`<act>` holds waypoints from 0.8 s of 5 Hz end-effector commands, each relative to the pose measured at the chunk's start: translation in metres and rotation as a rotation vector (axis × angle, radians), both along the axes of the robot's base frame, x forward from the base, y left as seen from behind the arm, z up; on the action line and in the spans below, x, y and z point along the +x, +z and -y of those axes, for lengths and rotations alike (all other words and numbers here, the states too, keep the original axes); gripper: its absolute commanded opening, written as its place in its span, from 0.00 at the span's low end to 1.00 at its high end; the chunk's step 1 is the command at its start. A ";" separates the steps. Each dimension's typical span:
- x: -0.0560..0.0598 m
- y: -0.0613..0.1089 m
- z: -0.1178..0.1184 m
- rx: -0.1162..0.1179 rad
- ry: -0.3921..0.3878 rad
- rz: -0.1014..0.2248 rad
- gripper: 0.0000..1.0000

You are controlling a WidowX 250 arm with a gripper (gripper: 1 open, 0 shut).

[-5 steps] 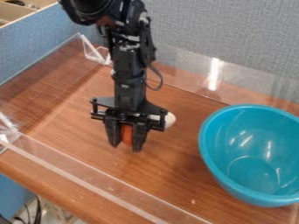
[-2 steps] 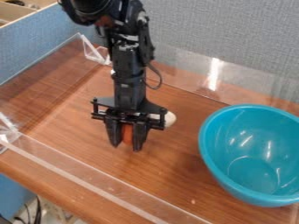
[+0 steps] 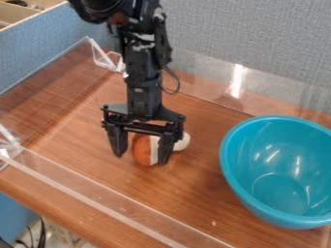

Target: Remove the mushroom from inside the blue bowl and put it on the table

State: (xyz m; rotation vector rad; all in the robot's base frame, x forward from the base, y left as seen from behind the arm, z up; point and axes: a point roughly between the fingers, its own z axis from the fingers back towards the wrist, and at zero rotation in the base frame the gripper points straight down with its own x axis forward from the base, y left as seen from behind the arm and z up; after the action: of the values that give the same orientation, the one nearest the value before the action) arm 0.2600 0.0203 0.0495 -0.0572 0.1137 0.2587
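1. Reddish-brown wood-grain table (image 3: 72,121) is seen in the single camera view, edged by low clear acrylic walls (image 3: 233,77); a blue-grey backdrop is seen behind.
2. One gripper (image 3: 143,155) is pointed straight down, its fingers spread wide and released.
3. One mushroom (image 3: 145,150) is seen on the table between the fingers.
4. One blue bowl (image 3: 280,170) is set well apart, at the right.

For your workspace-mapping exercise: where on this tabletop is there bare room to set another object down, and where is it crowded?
Bare wood lies left of the pincer toward the left acrylic wall, and along the front wall. A narrower strip runs between the mushroom and the blue bowl. The table is crowded at centre, where the open pincer straddles the mushroom, and at right, where the bowl sits.
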 end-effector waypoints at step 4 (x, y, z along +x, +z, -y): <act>0.022 0.014 -0.008 0.012 0.049 0.065 1.00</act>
State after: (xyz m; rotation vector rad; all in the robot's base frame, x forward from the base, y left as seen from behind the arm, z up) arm 0.2729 0.0221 0.0526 -0.0563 0.0915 0.2917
